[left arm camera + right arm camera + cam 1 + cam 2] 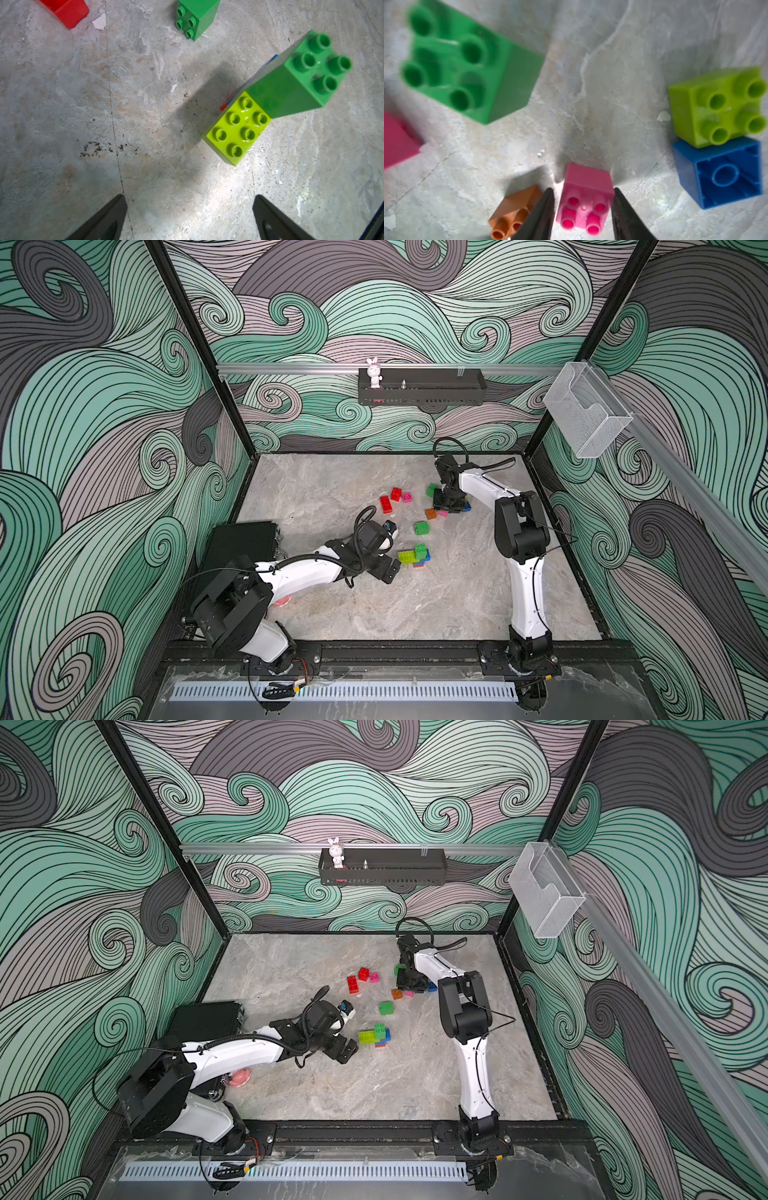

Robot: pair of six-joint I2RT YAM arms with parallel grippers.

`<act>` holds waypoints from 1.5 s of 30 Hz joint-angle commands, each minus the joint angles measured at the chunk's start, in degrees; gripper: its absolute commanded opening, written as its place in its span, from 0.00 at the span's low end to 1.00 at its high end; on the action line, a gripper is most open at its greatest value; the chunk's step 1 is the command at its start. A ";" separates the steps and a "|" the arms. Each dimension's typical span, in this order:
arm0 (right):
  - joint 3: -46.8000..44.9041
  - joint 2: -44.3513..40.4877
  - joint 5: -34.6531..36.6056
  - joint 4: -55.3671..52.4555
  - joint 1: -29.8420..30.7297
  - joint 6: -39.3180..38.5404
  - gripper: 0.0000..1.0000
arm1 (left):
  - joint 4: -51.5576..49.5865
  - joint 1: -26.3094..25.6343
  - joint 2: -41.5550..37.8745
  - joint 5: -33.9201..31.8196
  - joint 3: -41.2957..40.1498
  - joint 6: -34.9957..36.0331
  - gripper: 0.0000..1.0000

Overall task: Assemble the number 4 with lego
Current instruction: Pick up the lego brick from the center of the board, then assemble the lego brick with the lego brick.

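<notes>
Straddling the pink brick (583,207) just right of the table (395,614) centre, my right gripper (582,189) sets its jaws narrow, one on each side; whether they press it I cannot tell. An orange brick (517,205) lies just left of it. My left gripper (189,199) hovers wide open, holding nothing, just left of the lime-and-green stack (234,128) near the table centre.

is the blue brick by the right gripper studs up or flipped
Not studs up: the blue brick shows its open hollow underside to the right wrist camera.
</notes>
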 commanded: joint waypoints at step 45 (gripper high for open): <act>-20.50 -34.90 -2.90 -14.59 24.66 8.73 0.19 | -5.36 8.33 -6.67 -4.90 0.88 -15.31 0.99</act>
